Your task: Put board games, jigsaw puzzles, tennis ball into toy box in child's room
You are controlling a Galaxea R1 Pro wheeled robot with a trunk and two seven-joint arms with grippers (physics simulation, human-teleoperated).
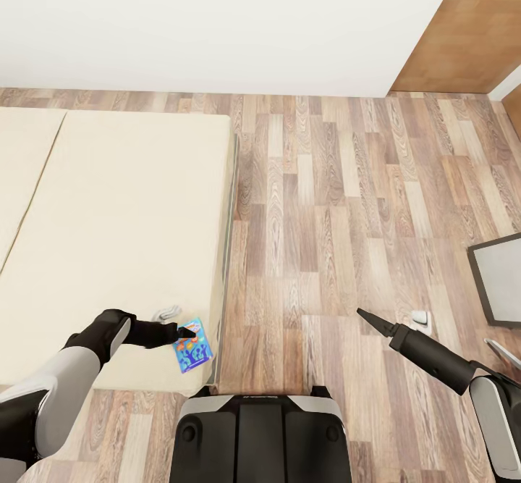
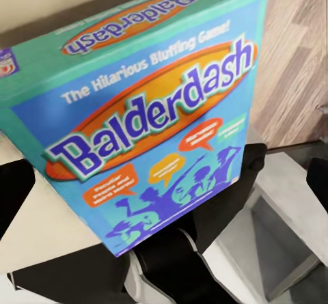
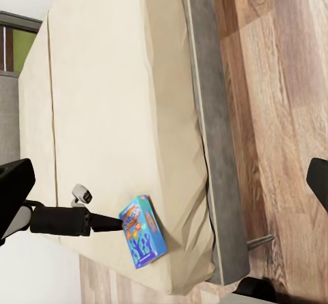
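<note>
We see a small blue board game, its lid printed "Balderdash", low and left of centre in the head view, lying near the corner of the bed closest to the robot. In the left wrist view the same box takes up most of the frame, with its teal edge and orange title oval plain to read. The left gripper reaches in from the lower left, and its dark tip sits at the box's upper left edge; we cannot tell whether its fingers are clamped on the box or merely touching it. The right wrist view shows that arm laid across the beige mattress, its tip meeting the box close to the bed's dark grey frame. Beyond the bed, wood-plank floor fills the middle of the head view up to a white wall. At lower right, the right gripper hangs over the floor, fingers spread wide open. A dark-framed grey panel sits at the right edge.
</note>
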